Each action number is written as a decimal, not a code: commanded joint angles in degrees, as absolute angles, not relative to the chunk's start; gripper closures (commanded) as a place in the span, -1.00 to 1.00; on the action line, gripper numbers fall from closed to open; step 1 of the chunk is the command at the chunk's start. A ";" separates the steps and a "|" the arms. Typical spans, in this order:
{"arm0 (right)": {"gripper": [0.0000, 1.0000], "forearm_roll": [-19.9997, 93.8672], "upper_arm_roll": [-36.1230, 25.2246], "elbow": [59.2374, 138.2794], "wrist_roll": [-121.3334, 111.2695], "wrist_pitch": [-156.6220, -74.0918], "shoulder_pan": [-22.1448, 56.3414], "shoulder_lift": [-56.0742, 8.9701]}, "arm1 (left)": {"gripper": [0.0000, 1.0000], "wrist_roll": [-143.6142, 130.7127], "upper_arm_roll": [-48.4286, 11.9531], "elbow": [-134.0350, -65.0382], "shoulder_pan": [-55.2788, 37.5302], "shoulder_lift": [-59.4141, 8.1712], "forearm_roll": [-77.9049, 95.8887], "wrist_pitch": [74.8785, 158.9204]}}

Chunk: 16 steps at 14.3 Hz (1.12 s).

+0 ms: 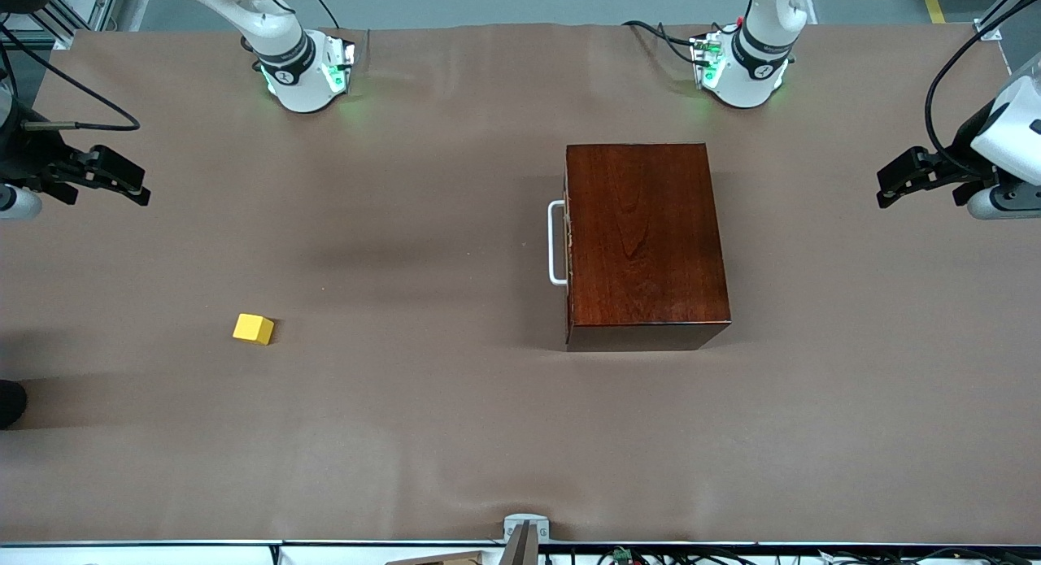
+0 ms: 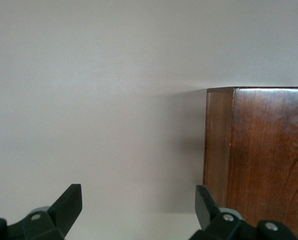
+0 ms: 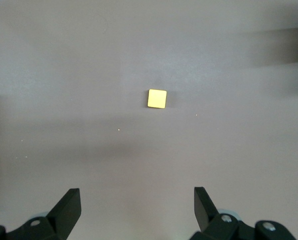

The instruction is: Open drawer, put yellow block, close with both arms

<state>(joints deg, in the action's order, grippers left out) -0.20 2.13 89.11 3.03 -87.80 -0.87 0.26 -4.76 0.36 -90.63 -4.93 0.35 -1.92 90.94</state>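
Note:
The mahogany box [image 1: 642, 244] stands on the brown table, toward the left arm's end. Its drawer [image 1: 568, 248] is shut, and the white bar handle [image 1: 556, 242] faces the right arm's end. The yellow block [image 1: 254, 328] lies alone on the table toward the right arm's end, nearer the front camera than the box; it also shows in the right wrist view as the yellow block [image 3: 157, 98]. My right gripper [image 1: 134, 187] [image 3: 137, 200] hangs open and empty above the table. My left gripper [image 1: 886, 187] [image 2: 137, 200] is open and empty too, high above the table.
Both arm bases [image 1: 305, 73] [image 1: 744, 69] stand at the table's back edge with cables beside them. A small metal bracket [image 1: 524, 526] sits at the table's front edge. A dark object [image 1: 10, 402] pokes in at the right arm's end.

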 commanded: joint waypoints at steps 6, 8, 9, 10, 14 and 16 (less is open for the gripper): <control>-1.00 -0.09 2.29 87.71 4.04 -87.28 -0.70 -0.44 | -1.00 -5.01 0.09 -91.67 -4.48 0.61 -0.97 92.29; -1.00 -0.09 2.20 87.71 4.04 -87.28 -0.70 -0.44 | -1.00 -5.10 0.09 -91.67 -4.48 0.53 -0.88 92.37; -1.00 -0.09 2.28 87.71 4.04 -87.28 -0.70 -0.44 | -1.00 -5.10 0.09 -91.67 -4.48 0.53 -0.88 92.37; -1.00 -0.09 2.29 87.71 4.04 -87.28 -0.70 -0.44 | -1.00 -5.27 0.09 -91.58 -4.48 0.61 -0.79 92.81; -1.00 -0.09 2.29 87.71 4.04 -87.28 -0.70 -0.44 | -1.00 -10.19 -0.09 -91.84 -4.92 0.88 -0.53 91.42; -1.00 -0.09 2.29 87.71 4.04 -87.28 -0.70 -0.44 | -1.00 -10.20 -0.09 -91.67 -4.92 0.88 -0.44 90.79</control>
<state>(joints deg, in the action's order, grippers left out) -0.20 2.14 89.11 3.04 -87.80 -0.86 0.23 -9.36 0.04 -91.51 -5.07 0.35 -1.92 91.61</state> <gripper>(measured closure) 0.000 0.000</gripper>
